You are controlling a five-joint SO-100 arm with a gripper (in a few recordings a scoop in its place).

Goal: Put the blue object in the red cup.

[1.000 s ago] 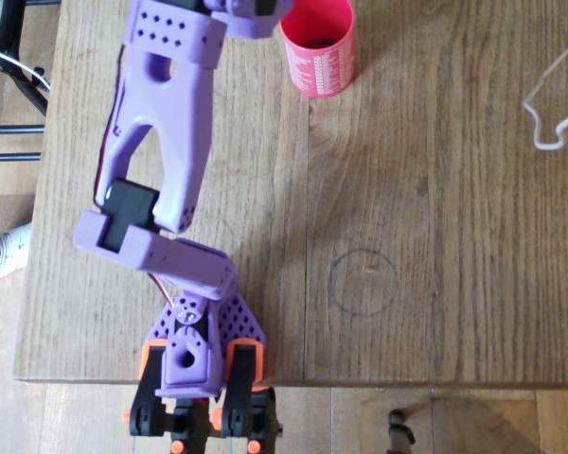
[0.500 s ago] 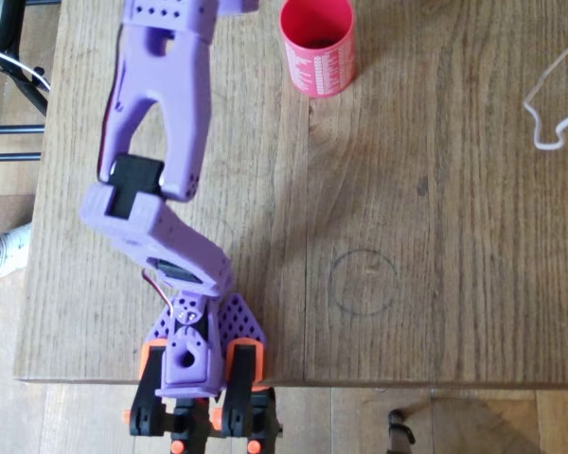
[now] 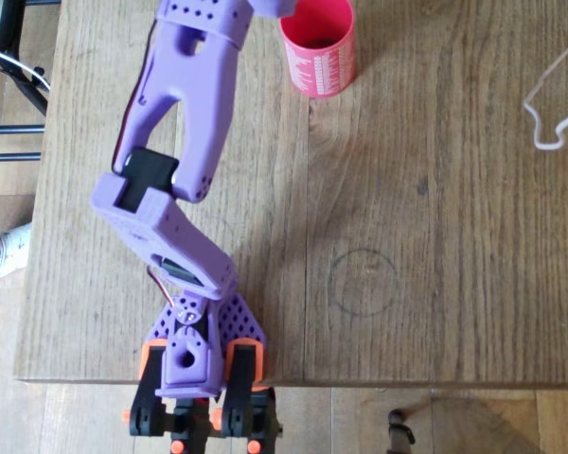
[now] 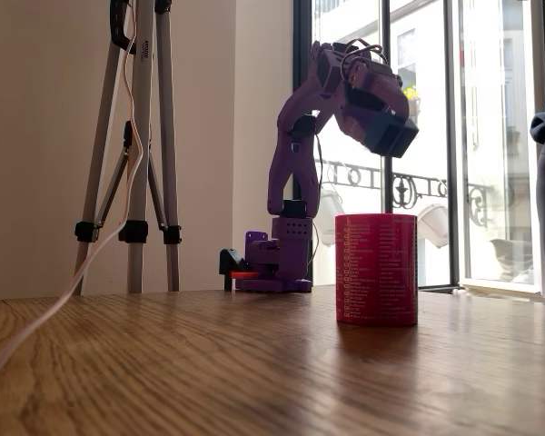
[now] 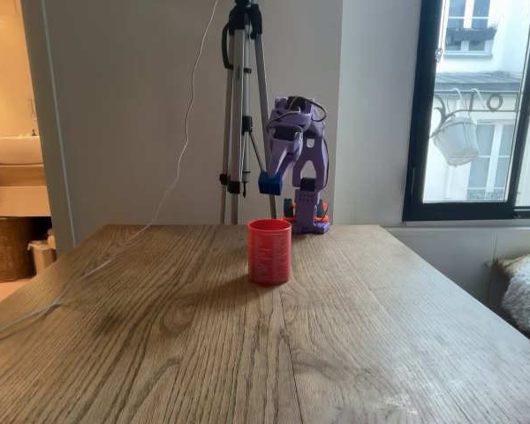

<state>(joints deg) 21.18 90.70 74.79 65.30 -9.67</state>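
- Red cup (image 3: 318, 47) is the landmark: upright on the wooden table (image 3: 435, 236), near the far edge from the arm's base (image 3: 197, 352) in the overhead view; white print on its side, red inside.
- Overhead view: purple arm (image 3: 185, 123) reaches from the base toward the cup; its upper end runs off the top of frame just left of the cup rim. Brick and fingertips can't be made out here.
- Fixed view facing the arm: gripper (image 5: 269, 179) hangs above the cup, clamped on the blue object (image 5: 268, 183). Brick is clear of the rim, lined up roughly over the cup (image 5: 269, 251), a touch to its left.
- Low side-on fixed view: gripper head (image 4: 381, 123) sits above the cup (image 4: 376, 269), backlit against the window; brick reads as a dark block, colour not discernible, finger gap not discernible.
- Tripod (image 5: 241, 115) stands behind the cup and left of the arm in that facing view; in the side-on view the tripod (image 4: 136, 136) is well left of the cup.
- White cable loop (image 3: 554, 104) lies on the table, well right of the cup in the overhead view.
- Faint pencilled circle (image 3: 363, 281) on the tabletop, between the cup and the near edge.
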